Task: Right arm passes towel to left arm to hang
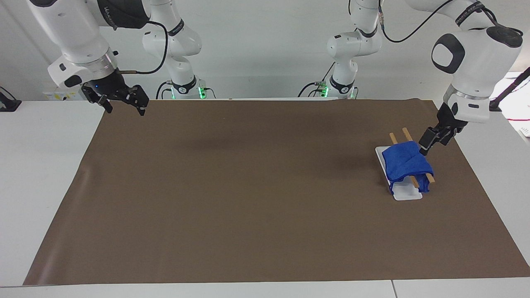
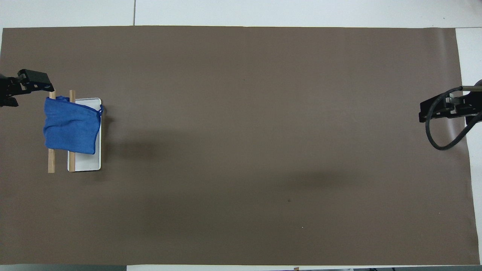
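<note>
Two wooden rods (image 1: pixel 410 154) lie side by side, one along a white tray's edge and the other beside the tray, toward the left arm's end of the brown mat (image 1: pixel 248 186); the towel (image 1: pixel 405 164) is draped over both rods, its edges sagging onto the tray and the mat; nothing grips it.

Just beside the towel's corner, on the side nearer the robots, hangs the left gripper (image 1: pixel 426 147); it tilts down toward the rod ends, well above the cloth, and does not touch it; its fingers stand apart and hold nothing. From overhead the left gripper (image 2: pixel 28 81) sits at the mat's edge by the tips of the rods (image 2: pixel 51 160), with the towel (image 2: pixel 71 126) and tray (image 2: pixel 88 163) just past it toward the mat's middle.

Well apart from all of this, the right gripper (image 1: pixel 122 103) waits over the middle of the mat's edge at the right arm's end; its fingers are spread wide and empty; a black cable (image 1: pixel 159 45) loops from its wrist.
</note>
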Tool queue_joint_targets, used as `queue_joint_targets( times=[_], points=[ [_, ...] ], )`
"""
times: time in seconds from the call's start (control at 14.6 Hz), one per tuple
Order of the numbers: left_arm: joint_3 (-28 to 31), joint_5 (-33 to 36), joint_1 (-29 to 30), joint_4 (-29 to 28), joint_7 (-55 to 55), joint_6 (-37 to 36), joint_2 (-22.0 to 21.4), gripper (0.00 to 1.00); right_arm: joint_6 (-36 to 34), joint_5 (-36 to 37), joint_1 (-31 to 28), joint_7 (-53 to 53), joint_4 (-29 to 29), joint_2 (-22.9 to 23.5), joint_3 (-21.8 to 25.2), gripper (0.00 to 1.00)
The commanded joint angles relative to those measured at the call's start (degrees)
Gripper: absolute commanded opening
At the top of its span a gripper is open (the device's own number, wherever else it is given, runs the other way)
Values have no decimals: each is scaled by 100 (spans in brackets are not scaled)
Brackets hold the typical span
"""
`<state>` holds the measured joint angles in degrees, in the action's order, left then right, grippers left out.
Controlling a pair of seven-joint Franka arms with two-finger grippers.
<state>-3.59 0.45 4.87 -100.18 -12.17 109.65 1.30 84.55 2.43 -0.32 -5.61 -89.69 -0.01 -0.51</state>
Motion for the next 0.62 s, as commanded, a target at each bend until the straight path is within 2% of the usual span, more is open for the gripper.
queue_joint_targets(
  times=[0.0, 0.41, 0.55],
  points=[
    [-19, 34, -144, 471, 697, -890, -51, 100, 79, -103, -39, -107, -145, -122, -46, 100],
    [-54, 25, -285, 1114, 1251, -2025, 54, 100, 71, -103, -39, -107, -145, -122, -46, 100],
    [-63, -88, -285, 1150, 1497, -2193, 28, 100, 71, -103, -39, -98, -136, -122, -37, 100]
  ],
)
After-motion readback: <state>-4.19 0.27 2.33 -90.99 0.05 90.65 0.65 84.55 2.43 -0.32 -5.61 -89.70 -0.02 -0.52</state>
